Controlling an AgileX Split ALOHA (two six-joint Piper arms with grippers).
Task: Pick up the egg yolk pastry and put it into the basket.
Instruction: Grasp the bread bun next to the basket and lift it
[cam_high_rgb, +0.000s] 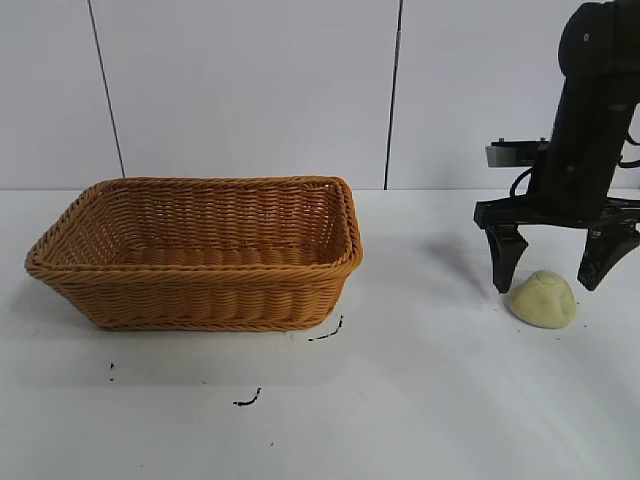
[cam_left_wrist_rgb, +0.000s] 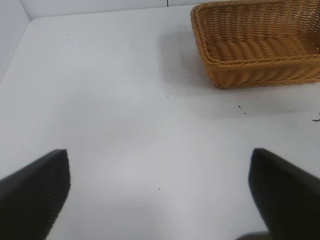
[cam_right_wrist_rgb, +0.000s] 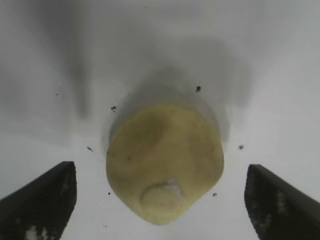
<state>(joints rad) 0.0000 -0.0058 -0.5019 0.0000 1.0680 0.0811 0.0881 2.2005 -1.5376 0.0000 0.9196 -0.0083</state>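
In the exterior view, the basket (cam_high_rgb: 195, 252) is sitting on the white table (cam_high_rgb: 420, 400), and the egg yolk pastry (cam_high_rgb: 542, 298) is lying well off to the basket's right, on the tabletop. The right gripper (cam_high_rgb: 552, 268) is pointing straight down over the pastry with its fingers spread wide, one tip on each side of the lump and neither touching it. A few small dark marks (cam_high_rgb: 325, 334) are showing on the table just in front of the basket.

In the left wrist view, the left gripper (cam_left_wrist_rgb: 160, 192) is hanging open above bare table, apart from the basket (cam_left_wrist_rgb: 260, 47).

In the right wrist view, the pastry (cam_right_wrist_rgb: 165, 162) is lying between the parted fingers (cam_right_wrist_rgb: 42, 200), untouched.
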